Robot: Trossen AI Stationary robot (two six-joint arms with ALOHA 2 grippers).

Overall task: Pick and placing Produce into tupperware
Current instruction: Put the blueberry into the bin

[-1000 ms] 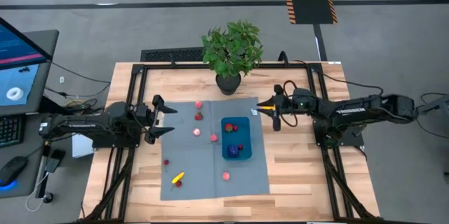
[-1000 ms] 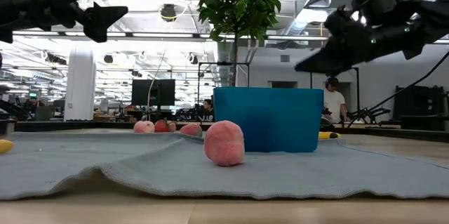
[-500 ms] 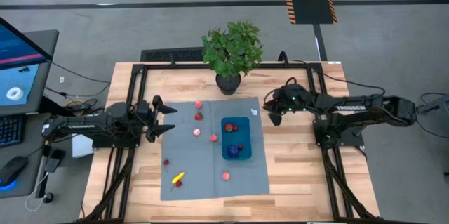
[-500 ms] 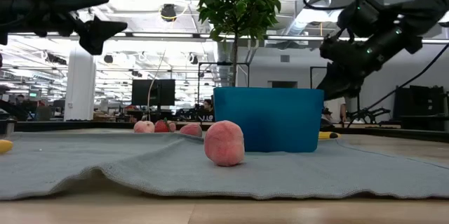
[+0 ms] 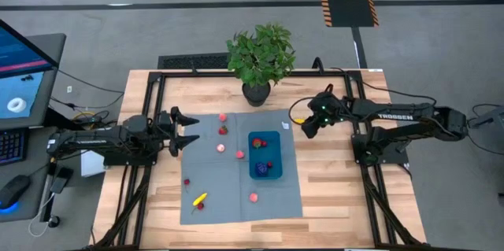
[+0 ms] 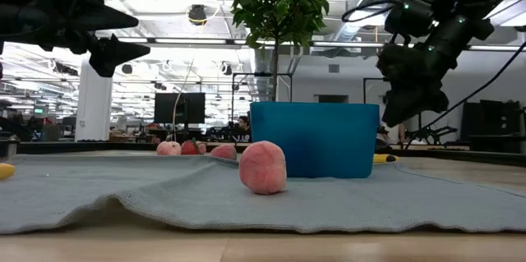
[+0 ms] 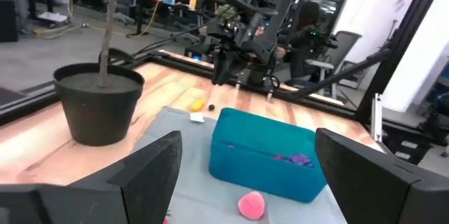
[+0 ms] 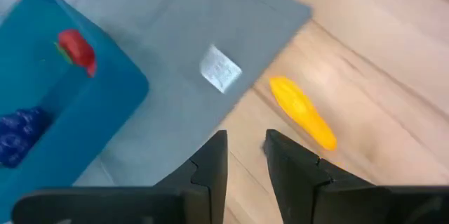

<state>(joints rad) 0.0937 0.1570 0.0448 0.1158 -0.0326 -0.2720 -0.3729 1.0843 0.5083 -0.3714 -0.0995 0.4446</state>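
The blue tupperware (image 5: 265, 156) stands on the grey mat (image 5: 236, 180) and holds a red strawberry (image 8: 76, 50), a purple cluster (image 8: 17, 134) and another small red piece. Pink, red and yellow produce lies scattered on the mat, a pink piece (image 6: 263, 167) nearest the low camera. One yellow piece (image 8: 302, 113) lies on the bare wood off the mat's far right corner. My right gripper (image 8: 245, 136) hangs just above it, tilted down, open by a narrow gap with nothing between the fingers. My left gripper (image 5: 187, 130) hovers wide open over the mat's left edge.
A potted plant (image 5: 260, 58) stands at the mat's far edge. A small white tag (image 8: 220, 69) sits on the mat's far right corner. Bare wood (image 5: 339, 188) lies right of the mat. A black frame (image 5: 358, 101) borders the table.
My right gripper has tipped from nearly level to slanting down over the yellow piece, rolling as it turned and drawing back slightly toward the table's right edge. My left gripper has rolled a little in place. No produce has moved.
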